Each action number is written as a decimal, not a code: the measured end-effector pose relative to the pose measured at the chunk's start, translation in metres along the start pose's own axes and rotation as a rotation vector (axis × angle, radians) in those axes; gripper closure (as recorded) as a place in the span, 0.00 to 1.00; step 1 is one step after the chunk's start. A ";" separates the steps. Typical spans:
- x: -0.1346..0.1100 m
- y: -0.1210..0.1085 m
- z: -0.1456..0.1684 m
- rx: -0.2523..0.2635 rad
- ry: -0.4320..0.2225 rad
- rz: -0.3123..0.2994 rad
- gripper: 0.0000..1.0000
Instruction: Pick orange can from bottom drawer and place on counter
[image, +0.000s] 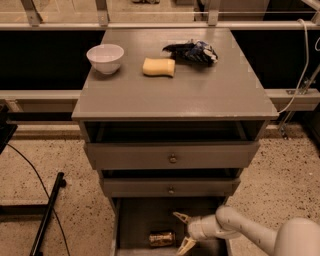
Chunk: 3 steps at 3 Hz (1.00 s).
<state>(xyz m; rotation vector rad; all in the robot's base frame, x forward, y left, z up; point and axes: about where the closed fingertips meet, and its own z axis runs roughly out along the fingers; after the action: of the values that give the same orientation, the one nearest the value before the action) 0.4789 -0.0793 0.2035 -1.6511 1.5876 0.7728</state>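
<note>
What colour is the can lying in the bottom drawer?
The can is shiny copper-orange, shown in the camera view; the open gripper hovers beside it.

you see the orange can (162, 238), shiny copper-orange with dark marks, on the dull grey floor of the bottom drawer (142, 220). the gripper (176, 233), just right of the can in that drawer, is white, with its pale yellowish fingers spread apart. the counter (175, 97) is plain grey; on it are a white bowl (105, 57), a pale yellow sponge (159, 67) and a dark blue-black bag (192, 51).
</note>
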 end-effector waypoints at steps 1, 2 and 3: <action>0.013 -0.004 0.024 -0.034 -0.051 0.011 0.10; 0.027 -0.005 0.038 -0.046 -0.086 0.026 0.11; 0.042 -0.003 0.047 -0.048 -0.103 0.048 0.17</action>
<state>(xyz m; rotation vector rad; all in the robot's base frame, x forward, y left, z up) 0.4870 -0.0652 0.1430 -1.5857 1.5516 0.9125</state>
